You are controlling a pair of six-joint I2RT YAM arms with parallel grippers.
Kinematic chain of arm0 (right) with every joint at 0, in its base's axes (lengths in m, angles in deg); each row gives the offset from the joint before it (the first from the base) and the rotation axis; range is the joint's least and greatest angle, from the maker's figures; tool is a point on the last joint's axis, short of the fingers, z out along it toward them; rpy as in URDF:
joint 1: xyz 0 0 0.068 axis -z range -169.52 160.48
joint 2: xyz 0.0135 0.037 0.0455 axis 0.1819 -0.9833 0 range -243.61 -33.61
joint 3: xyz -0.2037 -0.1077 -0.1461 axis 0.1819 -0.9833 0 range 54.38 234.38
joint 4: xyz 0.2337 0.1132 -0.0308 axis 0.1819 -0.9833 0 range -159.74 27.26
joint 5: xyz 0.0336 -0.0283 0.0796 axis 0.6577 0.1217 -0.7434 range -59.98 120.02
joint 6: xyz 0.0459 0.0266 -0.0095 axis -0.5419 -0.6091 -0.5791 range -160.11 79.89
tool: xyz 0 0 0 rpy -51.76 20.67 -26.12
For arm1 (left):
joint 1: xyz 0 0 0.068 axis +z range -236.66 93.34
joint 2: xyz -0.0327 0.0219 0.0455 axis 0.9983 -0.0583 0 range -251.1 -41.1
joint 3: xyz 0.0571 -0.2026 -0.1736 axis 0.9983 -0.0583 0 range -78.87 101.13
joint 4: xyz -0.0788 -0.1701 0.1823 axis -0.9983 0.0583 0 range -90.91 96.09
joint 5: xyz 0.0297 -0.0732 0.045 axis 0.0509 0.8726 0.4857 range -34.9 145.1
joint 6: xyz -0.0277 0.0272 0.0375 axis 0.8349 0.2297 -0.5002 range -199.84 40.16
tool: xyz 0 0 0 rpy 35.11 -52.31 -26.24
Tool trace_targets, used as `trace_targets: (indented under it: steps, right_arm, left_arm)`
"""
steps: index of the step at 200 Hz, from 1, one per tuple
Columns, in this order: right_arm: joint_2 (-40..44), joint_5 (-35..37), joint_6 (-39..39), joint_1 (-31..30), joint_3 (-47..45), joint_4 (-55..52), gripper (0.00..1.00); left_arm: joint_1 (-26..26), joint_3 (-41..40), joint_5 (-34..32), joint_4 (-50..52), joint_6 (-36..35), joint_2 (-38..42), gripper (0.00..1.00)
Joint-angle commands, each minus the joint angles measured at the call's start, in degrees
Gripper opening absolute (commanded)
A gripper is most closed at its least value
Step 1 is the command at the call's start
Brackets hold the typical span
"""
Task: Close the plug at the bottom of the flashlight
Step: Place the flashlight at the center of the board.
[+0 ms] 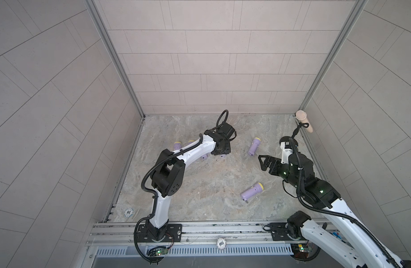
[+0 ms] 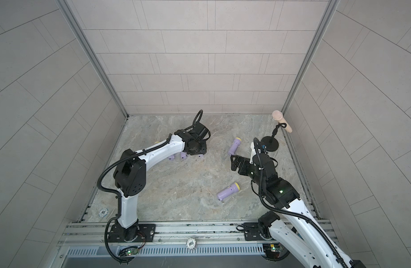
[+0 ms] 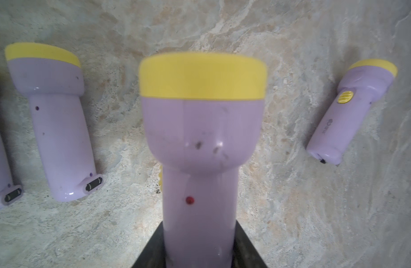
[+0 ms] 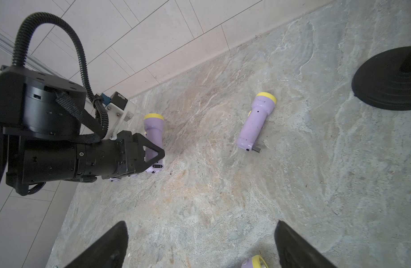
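The left hand (image 4: 158,153) is clamped across the handle of a lilac flashlight (image 3: 200,139), left of centre toward the back of the tabletop (image 1: 200,185). In both top views the left wrist (image 1: 219,141) hides this flashlight; only the wrist views show it whole. Its long axis runs front to back, yellow head toward the back wall (image 1: 211,69), plug end (image 4: 155,167) toward the robot. Whether it touches the tabletop cannot be told. The right hand (image 4: 201,224), fingers spread wide and empty, hovers near a second flashlight (image 1: 254,146) whose plug sticks out.
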Motion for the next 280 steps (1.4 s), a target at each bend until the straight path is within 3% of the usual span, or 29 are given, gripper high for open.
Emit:
trace_targets:
  steps: [1,63,280]
  right_arm:
    - [0.2,-0.4,0.7,0.0,-0.4,0.1,1.00]
    - [0.0,-0.7,1.2,0.0,-1.0,0.5,1.00]
    - [-2.4,-3.1,0.5,-0.2,-2.0,2.6,1.00]
  left_arm:
    - [0.3,2.8,-2.5,2.3,-0.4,-1.8,0.00]
    - [1.6,7.4,-2.8,5.0,0.1,-6.7,0.00]
    - [5.7,10.9,-4.9,6.7,-1.0,-14.2,0.00]
